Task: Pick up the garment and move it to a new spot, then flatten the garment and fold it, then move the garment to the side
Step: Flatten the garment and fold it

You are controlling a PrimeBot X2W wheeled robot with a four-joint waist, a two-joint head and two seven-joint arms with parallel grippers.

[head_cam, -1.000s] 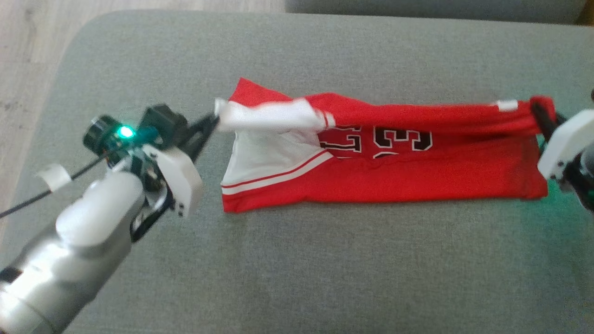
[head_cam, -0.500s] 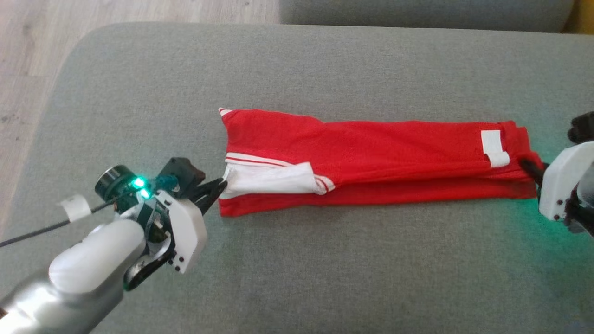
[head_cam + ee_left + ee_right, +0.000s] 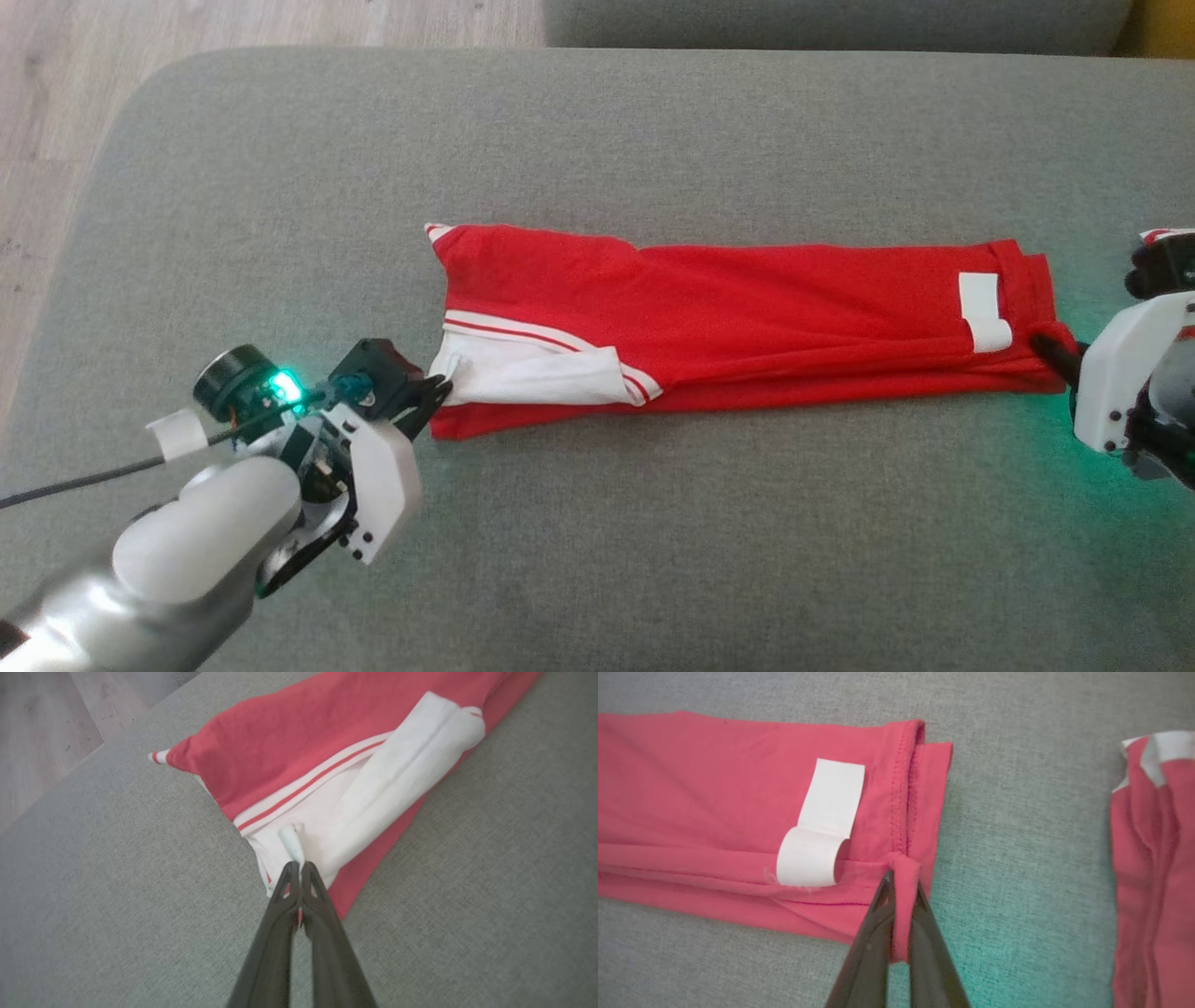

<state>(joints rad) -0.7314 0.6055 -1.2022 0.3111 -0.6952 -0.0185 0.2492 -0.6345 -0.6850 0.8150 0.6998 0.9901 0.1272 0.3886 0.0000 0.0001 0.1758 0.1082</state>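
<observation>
A red garment (image 3: 747, 317) lies folded in a long strip across the middle of a grey cushion (image 3: 597, 560). The left hand (image 3: 439, 385) pinches its white end; the right hand (image 3: 1044, 345) pinches its red hem.

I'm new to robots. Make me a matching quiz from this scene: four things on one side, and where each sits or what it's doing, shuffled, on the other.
Things:
1. left gripper
2. right gripper
3. white label
4. other red cloth

States:
A. lies apart, past the hem end of the garment
B. shut on the garment's white end
C. curled, lying on the red fabric beside the hem
D. shut on a red corner at the hem

Pairs: 1-B, 2-D, 3-C, 4-A.
</observation>
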